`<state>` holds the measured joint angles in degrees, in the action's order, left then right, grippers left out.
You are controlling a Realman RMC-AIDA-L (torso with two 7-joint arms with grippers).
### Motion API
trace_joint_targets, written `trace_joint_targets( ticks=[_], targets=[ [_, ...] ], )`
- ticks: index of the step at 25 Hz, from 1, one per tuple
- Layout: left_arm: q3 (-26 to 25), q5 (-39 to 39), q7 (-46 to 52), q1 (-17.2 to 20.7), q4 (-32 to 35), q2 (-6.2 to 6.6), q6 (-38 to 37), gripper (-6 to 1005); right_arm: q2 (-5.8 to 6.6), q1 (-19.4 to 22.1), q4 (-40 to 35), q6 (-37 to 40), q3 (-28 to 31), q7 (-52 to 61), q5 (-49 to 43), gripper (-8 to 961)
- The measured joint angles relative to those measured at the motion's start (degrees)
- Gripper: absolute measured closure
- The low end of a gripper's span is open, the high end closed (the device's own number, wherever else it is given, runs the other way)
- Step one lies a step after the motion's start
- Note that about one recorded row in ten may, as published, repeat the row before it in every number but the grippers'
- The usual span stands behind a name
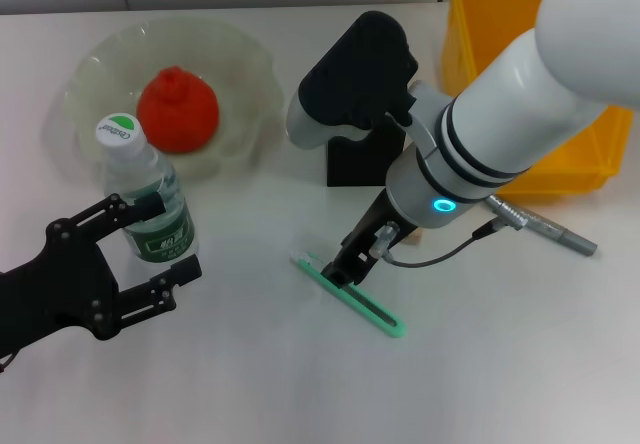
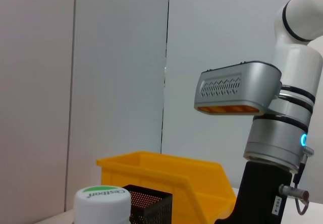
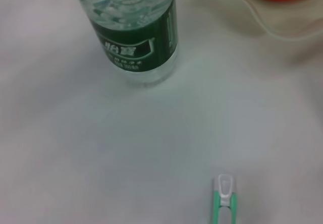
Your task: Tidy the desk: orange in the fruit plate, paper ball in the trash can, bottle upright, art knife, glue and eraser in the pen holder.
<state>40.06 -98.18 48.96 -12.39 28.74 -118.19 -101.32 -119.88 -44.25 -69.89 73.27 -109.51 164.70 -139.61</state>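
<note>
Low centre of the head view, the right gripper straddles the art knife lying flat on the bench, near its white tip; whether the fingers have closed I cannot tell. The knife looks light, stiff and slim, likely slippery; mid-body suits best. The left gripper stands open beside the bottle.

open surface: bare at 6 o'clock, free passage | bottle: upright at 9 o'clock, left claw open beside it | art knife: centre, right claw on it | pen holder: at 12 o'clock, screened by right arm | glue: lies at 3 o'clock
</note>
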Motion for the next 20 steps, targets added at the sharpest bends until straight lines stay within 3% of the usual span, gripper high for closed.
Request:
trace_joint_targets(
  ticks=[20],
  targets=[
    [-0.2,0.0,0.0,0.0,0.1,0.07,0.0,214,0.00,-2.0,4.2,-3.1,-4.0,0.4,2.3,546]
  ],
)
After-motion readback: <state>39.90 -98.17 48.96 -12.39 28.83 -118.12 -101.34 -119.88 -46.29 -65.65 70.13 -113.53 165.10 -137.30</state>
